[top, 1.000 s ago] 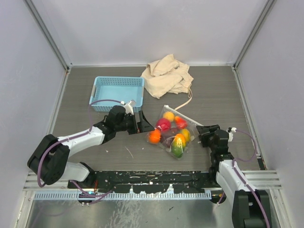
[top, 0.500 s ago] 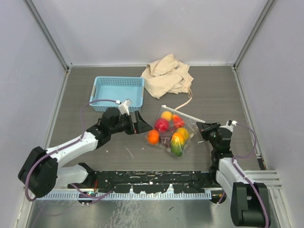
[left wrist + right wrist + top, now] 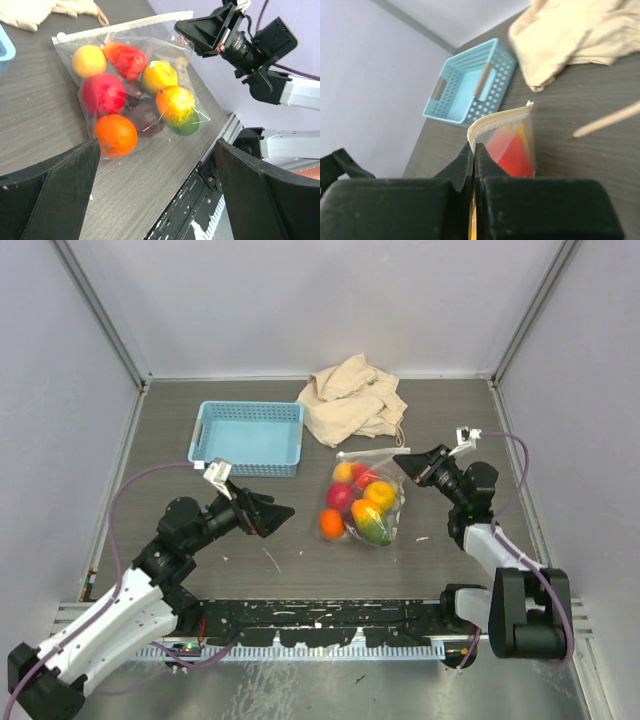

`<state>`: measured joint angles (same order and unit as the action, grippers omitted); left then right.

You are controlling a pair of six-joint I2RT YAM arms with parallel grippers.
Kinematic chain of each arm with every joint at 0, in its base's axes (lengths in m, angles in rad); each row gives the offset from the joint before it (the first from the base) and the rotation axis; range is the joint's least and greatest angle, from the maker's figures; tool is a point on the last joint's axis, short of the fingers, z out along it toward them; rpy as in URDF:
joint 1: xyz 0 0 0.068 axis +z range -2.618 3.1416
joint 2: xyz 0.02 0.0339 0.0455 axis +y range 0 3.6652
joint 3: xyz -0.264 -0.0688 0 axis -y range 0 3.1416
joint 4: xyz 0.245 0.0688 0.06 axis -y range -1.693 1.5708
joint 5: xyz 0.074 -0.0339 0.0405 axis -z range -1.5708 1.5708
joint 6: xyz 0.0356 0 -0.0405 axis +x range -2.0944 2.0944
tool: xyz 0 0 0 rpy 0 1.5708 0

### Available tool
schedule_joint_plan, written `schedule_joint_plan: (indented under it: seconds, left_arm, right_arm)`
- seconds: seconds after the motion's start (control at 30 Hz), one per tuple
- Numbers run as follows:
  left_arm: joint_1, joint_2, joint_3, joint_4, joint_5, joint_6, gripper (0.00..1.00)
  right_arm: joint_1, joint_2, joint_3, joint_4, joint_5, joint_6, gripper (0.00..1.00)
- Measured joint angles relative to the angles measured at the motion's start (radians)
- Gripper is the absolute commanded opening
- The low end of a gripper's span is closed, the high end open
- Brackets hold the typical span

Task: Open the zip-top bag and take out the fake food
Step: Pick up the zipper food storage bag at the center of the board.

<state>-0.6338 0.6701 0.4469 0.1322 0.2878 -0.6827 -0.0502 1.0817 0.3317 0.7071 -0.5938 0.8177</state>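
Grey counter [image 3: 440, 420], bag [image 3: 362, 502] looks zipped, food [image 3: 102, 92] all inside; our right gripper [image 3: 399, 461] pinches its corner, left gripper [image 3: 280, 515] gapes empty.

Wood-grain table [image 3: 450, 430], three things upon it.
A light blue basket [image 3: 246, 468] is set rear left, a beige cloth bag [image 3: 352, 400] beside it, a zip-top bag [image 3: 362, 502] of fake food [image 3: 331, 524] mid-table.

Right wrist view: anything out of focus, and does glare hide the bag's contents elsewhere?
Right wrist: the right gripper fills the foreground, dark and soft; the strip of the zip-top bag beyond is fairly sharp. Left wrist: small highlights on the fake food, nothing hidden. Top external: even light, faint shadows.
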Motion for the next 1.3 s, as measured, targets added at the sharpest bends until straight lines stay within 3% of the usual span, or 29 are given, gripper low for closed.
schedule_joint_plan:
  seconds: [0.17, 0.37, 0.57, 0.77, 0.97, 1.13, 1.3]
  left_arm:
    - [0.000, -0.113, -0.018, -0.029, -0.033, 0.031, 0.98]
    - [0.010, -0.027, -0.009, -0.053, -0.010, 0.037, 0.98]
    - [0.115, 0.093, 0.074, -0.081, 0.108, 0.055, 0.99]
    - [0.240, 0.128, 0.206, -0.093, 0.233, 0.129, 0.98]
    - [0.269, 0.073, 0.214, -0.103, 0.292, 0.244, 0.95]
    - [0.269, 0.005, 0.132, -0.053, 0.344, 0.339, 0.96]
    - [0.269, 0.036, 0.099, -0.016, 0.349, 0.392, 0.96]
  right_arm:
    - [0.005, 0.138, 0.085, 0.138, -0.196, 0.001, 0.01]
    - [0.078, 0.187, 0.186, 0.149, -0.372, -0.030, 0.01]
    - [0.193, 0.192, 0.444, -0.038, -0.504, -0.198, 0.01]
    - [0.205, 0.229, 0.644, -0.154, -0.583, -0.301, 0.01]
    - [0.206, 0.260, 0.672, -0.226, -0.606, -0.343, 0.01]
    - [0.213, 0.263, 0.651, -0.256, -0.611, -0.364, 0.01]
    - [0.230, 0.265, 0.633, -0.270, -0.624, -0.375, 0.01]
